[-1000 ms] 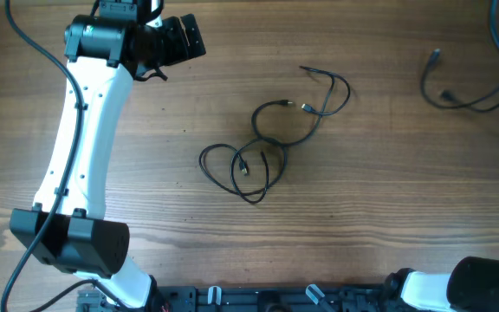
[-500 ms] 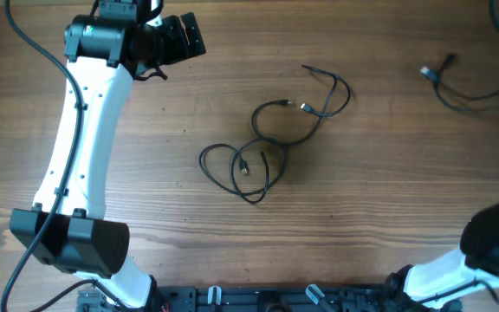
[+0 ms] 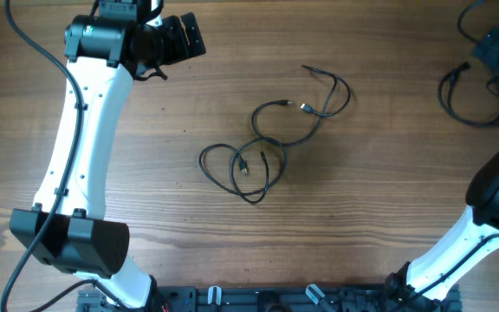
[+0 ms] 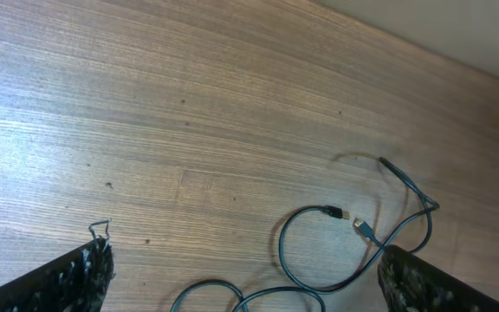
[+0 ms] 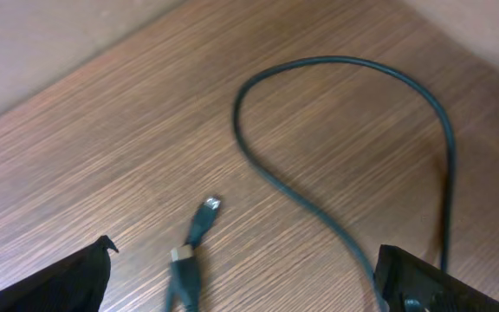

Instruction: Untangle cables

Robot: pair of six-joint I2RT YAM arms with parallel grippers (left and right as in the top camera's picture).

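A brown wooden table [image 3: 362,217] with fine, straight grain fills the overhead view, and the tangle of cables [image 3: 262,143] lies near its middle as thin black loops crossing one another, two small plug ends [image 4: 332,211] almost facing each other on the tangle's far side. Left of the tangle and farther from the arm bases, the left gripper [image 3: 167,39] hovers over bare wood, its fingers [image 4: 85,273] spread wide with nothing between them; its wrist view looks across the grain to the tangle [image 4: 284,251]. Well to the right of the tangle, near the table's far right edge, a separate cable [image 3: 441,89] lies in a loose loop. The right gripper [image 3: 496,48] hangs over it, jaws wide apart and gripping nothing, that cable [image 5: 275,186] and its plug [image 5: 193,234] resting on the wood below. Past the table's edge shows only a pale, plain surface [image 5: 50,52].
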